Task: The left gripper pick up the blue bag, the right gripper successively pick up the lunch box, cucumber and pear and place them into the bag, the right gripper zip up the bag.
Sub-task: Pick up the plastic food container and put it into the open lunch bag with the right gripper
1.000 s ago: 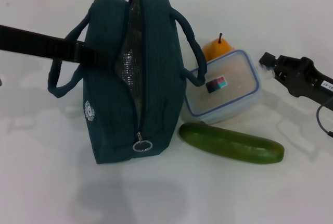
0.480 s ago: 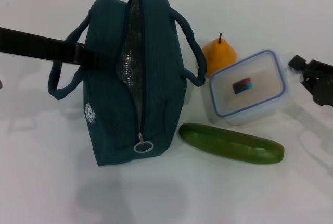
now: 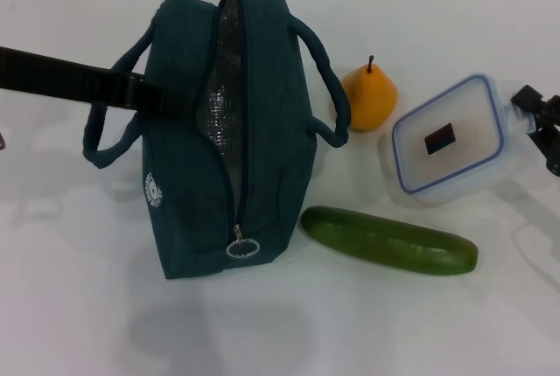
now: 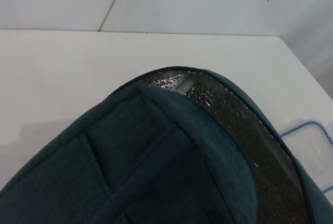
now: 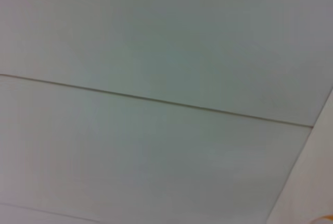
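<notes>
While the left gripper (image 3: 144, 96) held the blue bag (image 3: 223, 131) upright by the edge of its opening, fingers hidden and unreadable, the right gripper (image 3: 529, 118) gripped the lunch box (image 3: 448, 138) by its edge, tilted clear of the tabletop (image 3: 79, 306) beside the pear (image 3: 368, 96). Such an edge grip could slip, dropping it onto the cucumber (image 3: 389, 240).

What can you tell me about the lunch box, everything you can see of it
The lunch box is a clear plastic container with a blue-rimmed lid and a small dark label on top. It is tilted, its right end against the right hand at the picture's edge. It sits right of the pear, above the cucumber, apart from both.
</notes>
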Robot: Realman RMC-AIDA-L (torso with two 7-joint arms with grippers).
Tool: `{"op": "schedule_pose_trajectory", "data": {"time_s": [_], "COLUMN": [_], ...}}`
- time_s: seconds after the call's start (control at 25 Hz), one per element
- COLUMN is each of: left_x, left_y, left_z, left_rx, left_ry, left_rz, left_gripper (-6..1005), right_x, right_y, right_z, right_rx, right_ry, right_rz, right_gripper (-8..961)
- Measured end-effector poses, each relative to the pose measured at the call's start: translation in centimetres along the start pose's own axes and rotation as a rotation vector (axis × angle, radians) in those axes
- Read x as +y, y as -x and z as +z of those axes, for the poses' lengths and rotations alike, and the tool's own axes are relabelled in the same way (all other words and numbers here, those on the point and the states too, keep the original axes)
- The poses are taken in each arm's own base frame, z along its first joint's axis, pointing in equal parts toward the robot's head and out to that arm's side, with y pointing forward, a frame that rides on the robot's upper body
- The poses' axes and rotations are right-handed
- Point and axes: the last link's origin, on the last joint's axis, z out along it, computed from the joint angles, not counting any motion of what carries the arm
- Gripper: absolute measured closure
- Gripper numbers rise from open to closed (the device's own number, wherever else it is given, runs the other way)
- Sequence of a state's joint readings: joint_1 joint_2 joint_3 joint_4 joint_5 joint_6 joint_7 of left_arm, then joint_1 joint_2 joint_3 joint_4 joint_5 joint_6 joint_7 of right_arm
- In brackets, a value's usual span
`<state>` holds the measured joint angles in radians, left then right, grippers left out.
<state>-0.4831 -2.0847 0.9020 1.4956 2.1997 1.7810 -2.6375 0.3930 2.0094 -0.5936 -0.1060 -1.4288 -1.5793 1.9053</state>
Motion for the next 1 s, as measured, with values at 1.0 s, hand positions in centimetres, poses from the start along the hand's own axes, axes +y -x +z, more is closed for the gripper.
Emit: {"op": "schedule_pose_trajectory", "data": {"time_s": [1.0], "left_x": [-0.09], "left_y": [-0.12], "left_z": [0.38], "left_rx": [-0.004], "left_ry": [0.011], "left_rz": [0.002], "left_gripper": [959], "right_x": [0.83], "right_y": [0.26], "right_z": [-0.53], "right_rx": [-0.047], "right_ry": [0.069], "right_rz": [0.077], "right_gripper": [876]}}
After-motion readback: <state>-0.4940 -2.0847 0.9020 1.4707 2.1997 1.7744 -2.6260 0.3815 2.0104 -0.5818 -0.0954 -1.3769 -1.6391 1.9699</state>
